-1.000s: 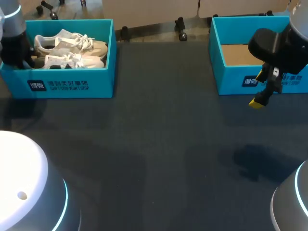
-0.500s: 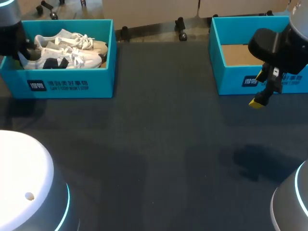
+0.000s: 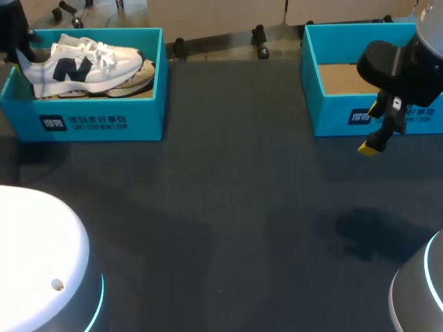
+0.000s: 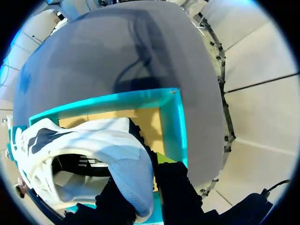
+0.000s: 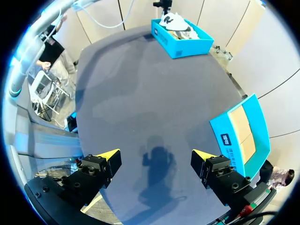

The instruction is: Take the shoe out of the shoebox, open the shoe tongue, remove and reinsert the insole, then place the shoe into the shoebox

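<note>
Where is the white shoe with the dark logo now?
Head view, far left: the shoe hangs by its heel in the left gripper, above the left shoebox and the second shoe.

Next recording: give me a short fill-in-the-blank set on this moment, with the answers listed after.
The left arm holds the white shoe by its ___.
The second shoe lies in the shoebox nearest the ___ arm.
The other shoebox is ___.
The right arm's jaws stand ___.
Answers: heel; left; empty; open.

A white shoe [image 3: 79, 69] with a dark side logo is held raised over the open teal shoebox [image 3: 104, 123] at far left, side-on, toe pointing right. A second shoe [image 3: 135, 83] is seen lying inside the box.
</note>
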You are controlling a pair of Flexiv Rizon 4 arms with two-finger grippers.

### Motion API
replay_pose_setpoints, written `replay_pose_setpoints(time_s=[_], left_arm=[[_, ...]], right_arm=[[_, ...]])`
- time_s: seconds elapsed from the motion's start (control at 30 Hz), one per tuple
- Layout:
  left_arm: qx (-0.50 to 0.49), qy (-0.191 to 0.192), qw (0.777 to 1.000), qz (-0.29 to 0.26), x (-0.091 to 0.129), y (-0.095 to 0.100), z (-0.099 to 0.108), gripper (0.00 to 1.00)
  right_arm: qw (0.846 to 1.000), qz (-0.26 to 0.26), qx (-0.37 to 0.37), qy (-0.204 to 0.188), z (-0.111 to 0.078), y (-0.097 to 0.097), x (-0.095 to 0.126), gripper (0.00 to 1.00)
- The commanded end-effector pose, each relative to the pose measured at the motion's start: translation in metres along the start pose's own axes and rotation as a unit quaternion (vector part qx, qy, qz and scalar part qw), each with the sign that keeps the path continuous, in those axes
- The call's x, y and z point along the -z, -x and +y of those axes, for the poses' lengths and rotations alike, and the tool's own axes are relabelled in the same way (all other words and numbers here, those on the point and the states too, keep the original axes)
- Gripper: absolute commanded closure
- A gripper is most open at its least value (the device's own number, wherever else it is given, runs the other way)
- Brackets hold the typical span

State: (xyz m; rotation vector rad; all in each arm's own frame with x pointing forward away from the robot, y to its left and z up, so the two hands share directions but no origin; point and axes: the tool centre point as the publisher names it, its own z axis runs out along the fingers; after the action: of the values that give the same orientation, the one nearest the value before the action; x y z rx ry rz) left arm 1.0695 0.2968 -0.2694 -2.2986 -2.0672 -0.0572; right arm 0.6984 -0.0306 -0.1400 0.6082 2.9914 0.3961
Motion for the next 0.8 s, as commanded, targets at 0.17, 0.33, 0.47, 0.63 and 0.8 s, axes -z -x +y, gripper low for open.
replay_pose_setpoints(time_s=[0.17, 0.33, 0.47, 0.63, 0.8], left_arm=[[0.015, 0.0, 1.0, 0.004, 0.036, -0.001, -0.003, 1.0], [0.02, -0.002, 1.0, 0.009, 0.054, -0.003, -0.003, 1.0], [0.025, -0.004, 1.0, 0.002, 0.067, -0.008, -0.003, 1.0], [0.032, 0.001, 0.999, -0.004, 0.081, -0.013, -0.002, 1.0], [0.032, 0.001, 0.999, -0.004, 0.081, -0.013, -0.002, 1.0]], right_arm=[[1.0, 0.001, -0.001, -0.002, 0.002, 0.001, -0.001, 0.0], [1.0, 0.001, -0.001, -0.002, 0.002, 0.001, -0.001, 0.0], [1.0, 0.001, -0.001, -0.002, 0.002, 0.001, -0.001, 0.0], [1.0, 0.001, -0.001, -0.002, 0.002, 0.001, -0.001, 0.0], [1.0, 0.001, -0.001, -0.002, 0.002, 0.001, -0.001, 0.0]])
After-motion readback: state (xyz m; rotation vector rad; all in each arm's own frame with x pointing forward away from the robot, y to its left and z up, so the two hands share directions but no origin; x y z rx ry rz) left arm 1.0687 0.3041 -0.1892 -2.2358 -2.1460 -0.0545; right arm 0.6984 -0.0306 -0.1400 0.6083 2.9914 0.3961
